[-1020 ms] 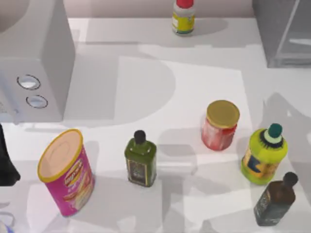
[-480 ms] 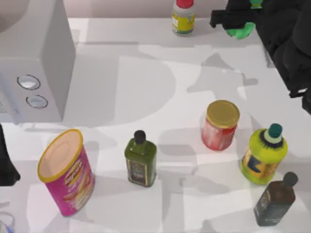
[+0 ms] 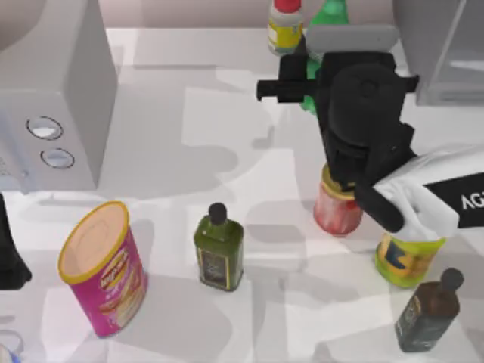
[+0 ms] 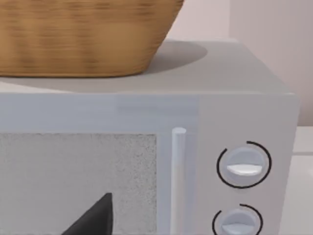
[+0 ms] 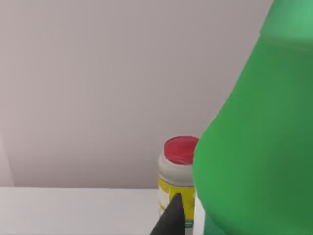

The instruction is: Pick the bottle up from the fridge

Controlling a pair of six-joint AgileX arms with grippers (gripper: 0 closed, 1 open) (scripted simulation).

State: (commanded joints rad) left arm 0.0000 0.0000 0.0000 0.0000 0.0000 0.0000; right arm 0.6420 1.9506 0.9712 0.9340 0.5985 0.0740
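In the upper middle of the top view, the right arm's end effector (image 3: 306, 79) is clamped around the small bright green plastic bottle (image 3: 327, 17), carrying it above the white worktop (image 3: 189, 121). The bottle is outside the large grey box-shaped fridge with its glassy panel (image 3: 442, 49) in the upper right corner, so I judge the pick itself to be done. It hangs just beside the white red-capped bottle with a yellow label (image 3: 286, 24); in the right wrist view the green body (image 5: 254, 132) looms close, which suits a firm side grip. The arm arches over the red jar with a gold lid (image 3: 336, 212), high enough to clear it. The left arm (image 3: 9, 249) sits parked at the left edge, facing the pale grey box with two round dials (image 4: 242, 164); whether its end effector is open I cannot tell.
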